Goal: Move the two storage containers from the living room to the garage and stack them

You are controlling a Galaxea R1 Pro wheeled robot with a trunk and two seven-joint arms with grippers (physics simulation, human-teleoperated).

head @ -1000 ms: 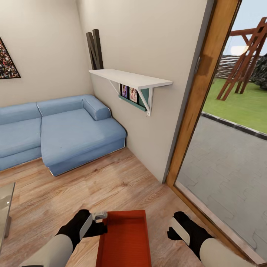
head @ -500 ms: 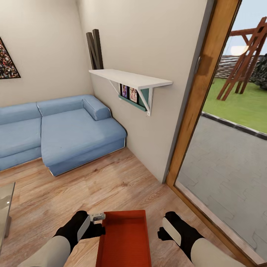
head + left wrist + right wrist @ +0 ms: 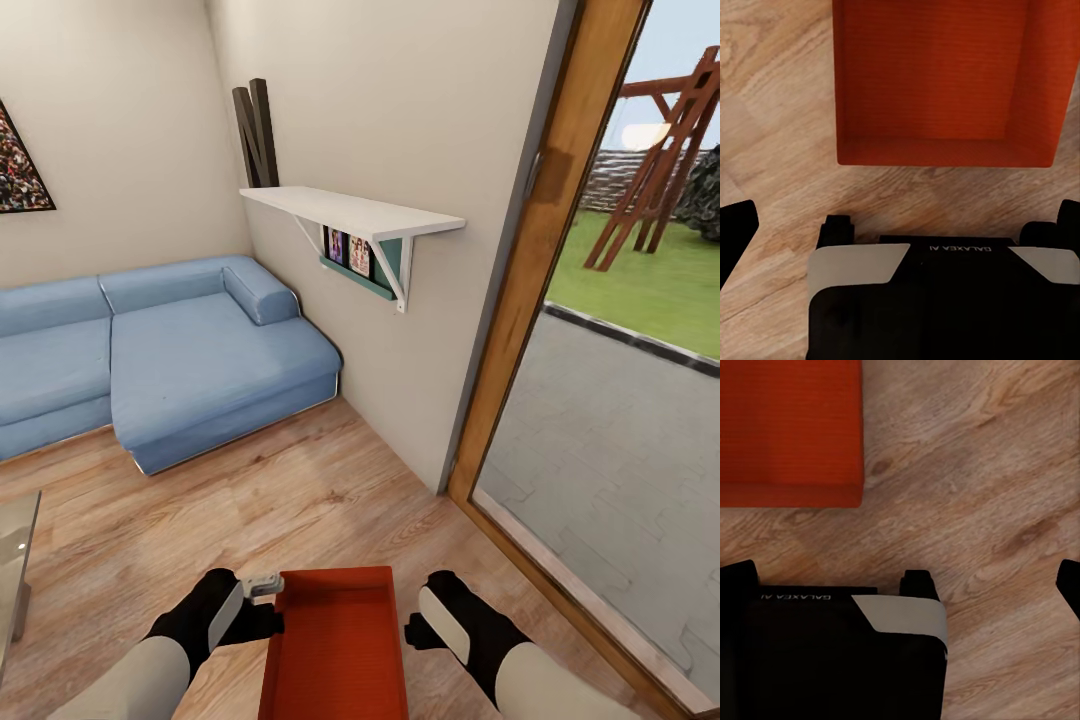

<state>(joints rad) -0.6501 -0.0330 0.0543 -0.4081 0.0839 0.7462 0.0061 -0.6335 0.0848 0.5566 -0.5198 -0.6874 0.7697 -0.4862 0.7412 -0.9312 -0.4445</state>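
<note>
Container (image 3: 338, 640) lay on the living room's wood floor (image 3: 300, 500), flanked by the left gripper (image 3: 268, 600) and right gripper (image 3: 415, 632), probably for a two-sided lift; both sets of fingers were spread, empty.

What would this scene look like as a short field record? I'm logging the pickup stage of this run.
room: living room, wood plank floor, blue sofa
container: orange-red, upright on the floor, empty
left gripper: open, close beside the container's left wall
right gripper: open, at the container's right side, a small gap between
held: nothing
</note>
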